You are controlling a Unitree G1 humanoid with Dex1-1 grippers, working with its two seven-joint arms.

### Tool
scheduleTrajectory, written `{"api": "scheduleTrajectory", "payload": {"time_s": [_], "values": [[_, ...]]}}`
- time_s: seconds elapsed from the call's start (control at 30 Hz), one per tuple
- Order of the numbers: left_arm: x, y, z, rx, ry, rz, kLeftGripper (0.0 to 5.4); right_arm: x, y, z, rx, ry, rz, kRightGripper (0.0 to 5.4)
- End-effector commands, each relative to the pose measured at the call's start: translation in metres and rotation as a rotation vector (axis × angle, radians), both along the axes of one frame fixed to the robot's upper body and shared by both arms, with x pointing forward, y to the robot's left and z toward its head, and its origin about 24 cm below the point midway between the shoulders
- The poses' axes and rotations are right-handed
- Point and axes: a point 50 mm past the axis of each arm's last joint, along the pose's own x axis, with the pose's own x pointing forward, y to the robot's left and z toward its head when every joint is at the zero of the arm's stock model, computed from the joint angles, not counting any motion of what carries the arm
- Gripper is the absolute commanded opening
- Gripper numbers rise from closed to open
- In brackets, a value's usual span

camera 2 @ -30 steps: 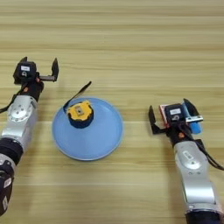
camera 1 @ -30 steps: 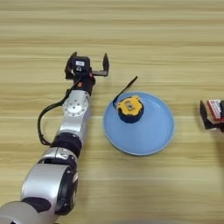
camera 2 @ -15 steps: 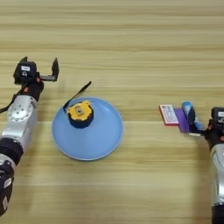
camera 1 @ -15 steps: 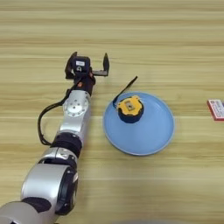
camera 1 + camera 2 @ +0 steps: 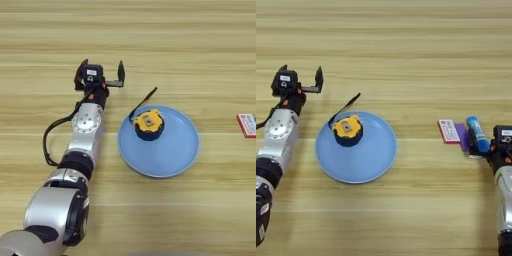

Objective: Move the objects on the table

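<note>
Blue dominates the middle of the pale wooden desk [image 5: 406,50]: a wide light-blue plate [image 5: 373,160] lies flat there, and the round yellow-and-black tape measure [image 5: 347,131] sits on its upper-left part, its black strap loop [image 5: 345,108] trailing off the rim toward the upper right.

The left hand [image 5: 100,79] hovers above the desk up and to the left of the plate, its two black fingers spread apart and holding nothing. The tape measure lies down and to the right of it, near but apart, so this is plainly the nearer arm for that object and for the plate.

At the right side of the desk, well apart from the plate, the small blue cylindrical tube [image 5: 476,133] lies with its long axis running roughly away from the robot, tilted slightly left at the far end. It rests on or against a purple piece [image 5: 463,137], just beside a small red-and-white card or box [image 5: 449,131]. The right hand [image 5: 502,142] is at the right edge, immediately right of the tube; its fingers are spread, but whether they are touching the tube cannot be told.

The relation that matters most is likely that each arm has its own object close by: tape measure for the left, tube for the right, with the plate between them.

White marks show on the red card, and small labels on both hands, but none of the writing can be read.
</note>
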Motion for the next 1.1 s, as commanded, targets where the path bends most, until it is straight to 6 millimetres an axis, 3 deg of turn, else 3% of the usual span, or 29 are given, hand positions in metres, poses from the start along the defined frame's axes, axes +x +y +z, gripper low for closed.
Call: {"api": "scheduleTrajectory", "payload": {"time_s": [0.03, 0.2, 0.37, 0.8, 1.1], "values": [[0.003, -0.001, 0.006, 0.017, -0.019, -0.005, 5.39, 0.003, 0.002, -0.002, 0.000, 0.009, 0.014, 5.40], [0.003, -0.001, 0.005, 0.016, -0.019, -0.005, 5.39, 0.005, 0.003, -0.018, 0.108, 0.066, 0.012, 5.40], [0.003, -0.001, 0.005, 0.015, -0.018, -0.005, 5.39, 0.007, -0.009, -0.027, 0.195, 0.120, -0.054, 5.40], [0.004, 0.000, 0.005, 0.015, -0.013, -0.007, 5.39, -0.001, -0.025, -0.033, 0.139, 0.240, -0.114, 5.40], [0.004, -0.001, 0.005, 0.014, -0.012, -0.007, 5.40, -0.001, -0.017, -0.032, 0.130, 0.237, -0.069, 4.10]]}}
